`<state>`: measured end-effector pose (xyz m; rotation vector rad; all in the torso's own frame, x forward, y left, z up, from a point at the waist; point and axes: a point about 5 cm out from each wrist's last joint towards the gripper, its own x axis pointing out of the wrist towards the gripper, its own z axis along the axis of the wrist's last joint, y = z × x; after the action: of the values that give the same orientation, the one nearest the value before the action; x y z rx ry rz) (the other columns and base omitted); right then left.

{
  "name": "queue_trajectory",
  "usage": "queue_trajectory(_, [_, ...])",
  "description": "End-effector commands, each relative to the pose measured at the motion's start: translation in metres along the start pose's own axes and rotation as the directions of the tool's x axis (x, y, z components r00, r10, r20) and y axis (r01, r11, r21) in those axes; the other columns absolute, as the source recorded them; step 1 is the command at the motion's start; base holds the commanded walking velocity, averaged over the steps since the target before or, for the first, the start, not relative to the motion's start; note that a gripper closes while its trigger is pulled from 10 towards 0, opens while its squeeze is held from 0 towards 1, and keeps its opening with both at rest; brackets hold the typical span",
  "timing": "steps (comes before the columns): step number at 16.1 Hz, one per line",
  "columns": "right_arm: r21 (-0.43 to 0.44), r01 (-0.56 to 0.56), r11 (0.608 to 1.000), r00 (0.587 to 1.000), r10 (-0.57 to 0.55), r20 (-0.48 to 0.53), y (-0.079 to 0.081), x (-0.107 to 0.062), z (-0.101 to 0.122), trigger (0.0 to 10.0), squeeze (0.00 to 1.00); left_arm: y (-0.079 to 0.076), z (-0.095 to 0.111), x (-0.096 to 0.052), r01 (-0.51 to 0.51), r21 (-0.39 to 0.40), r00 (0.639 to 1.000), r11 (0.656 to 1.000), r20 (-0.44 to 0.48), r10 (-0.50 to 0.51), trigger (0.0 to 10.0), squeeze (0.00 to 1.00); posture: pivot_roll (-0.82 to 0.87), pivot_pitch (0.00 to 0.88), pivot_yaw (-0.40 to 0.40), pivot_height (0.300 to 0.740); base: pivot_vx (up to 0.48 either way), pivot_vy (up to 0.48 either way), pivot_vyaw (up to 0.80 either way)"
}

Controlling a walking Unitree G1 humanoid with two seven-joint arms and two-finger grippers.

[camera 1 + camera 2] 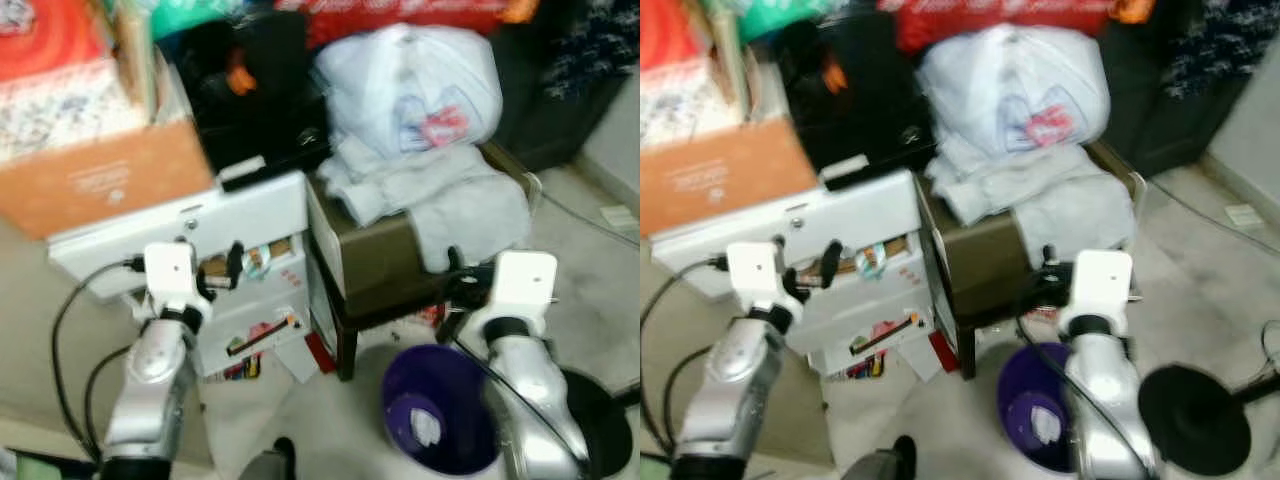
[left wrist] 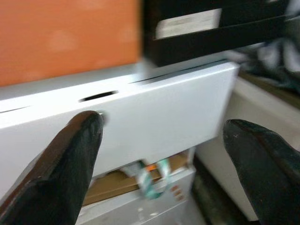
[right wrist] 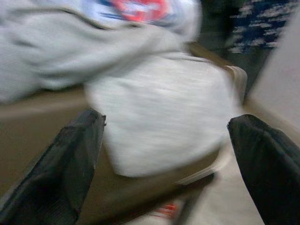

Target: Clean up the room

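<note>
- Your left claw (image 2: 159, 154) is raised in front of the white drawer unit (image 1: 255, 215), its two black fingers (image 2: 70, 159) spread wide apart with nothing between them; it hangs just short of the unit's white top panel.
- Your right claw (image 3: 164, 159) is also spread wide and empty, held up before the grey cloth (image 3: 159, 122) that hangs over the edge of the low brown stool (image 1: 375, 265).
- Nearest you on the floor, between the two arms and closer to the right one, stands a purple bin (image 1: 435, 410) with a pale scrap lying in its bottom.
- Just right of the bin you see a black round base (image 1: 1193, 418) on the floor, partly behind your right arm.
- Below the drawer unit, small bits of clutter (image 1: 245, 368) and a white sheet lie on the pale floor (image 1: 330, 430).
- The drawer unit's open front shows a teal-and-white band (image 2: 152, 180) and a red-and-black item (image 1: 262, 335) lower down.
- On the stool, the crumpled grey cloth is piled under a pale plastic bag (image 1: 420, 85) with a red and blue print.
- To the left, an orange cardboard box (image 1: 95, 185) rests on top of the drawer unit, and a black box (image 1: 250, 85) sits to the right of it.
- Farthest back, a red fabric (image 1: 400, 18) lies across the top of the pile.
</note>
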<state>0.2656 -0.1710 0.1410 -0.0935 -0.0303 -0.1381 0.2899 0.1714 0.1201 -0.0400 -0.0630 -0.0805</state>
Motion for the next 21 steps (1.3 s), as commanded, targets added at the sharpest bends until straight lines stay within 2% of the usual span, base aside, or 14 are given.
queue_trajectory(1, [-0.001,-0.009,1.000,1.000,0.009,0.002,0.000,0.000,0.000,10.0,0.00,0.003,-0.003,-0.003,-0.007,0.002,1.000,1.000,-0.015,0.007,10.0,0.00,-0.06,0.167,0.057,0.740,0.000,0.000,0.80])
queue_trajectory(9, [0.000,-0.006,1.000,1.000,0.006,0.005,0.001,0.002,0.000,10.0,0.00,-0.003,-0.001,-0.001,0.018,0.005,1.000,1.000,-0.008,-0.018,10.0,0.00,-0.06,0.166,0.060,0.740,0.000,0.000,0.80])
queue_trajectory(16, [0.000,0.002,1.000,1.000,-0.002,0.008,0.000,0.004,-0.001,10.0,0.00,-0.008,-0.001,0.001,0.041,-0.001,0.999,0.999,-0.008,-0.041,10.0,0.00,-0.06,0.164,0.054,0.740,0.000,0.000,0.00])
queue_trajectory(19, [-0.105,0.020,0.994,0.997,-0.011,0.082,-0.001,0.005,0.008,10.0,0.00,-0.011,0.003,0.002,0.054,-0.011,0.998,0.999,0.012,-0.053,10.0,0.00,-0.06,0.157,0.053,0.740,0.000,0.000,0.00])
queue_trajectory(21, [-0.122,0.040,0.992,0.991,-0.024,0.129,-0.004,0.006,0.019,10.0,0.00,-0.018,0.023,0.007,0.080,-0.037,0.994,0.996,0.076,-0.077,10.0,0.00,-0.06,0.157,0.052,0.740,0.000,0.000,0.00])
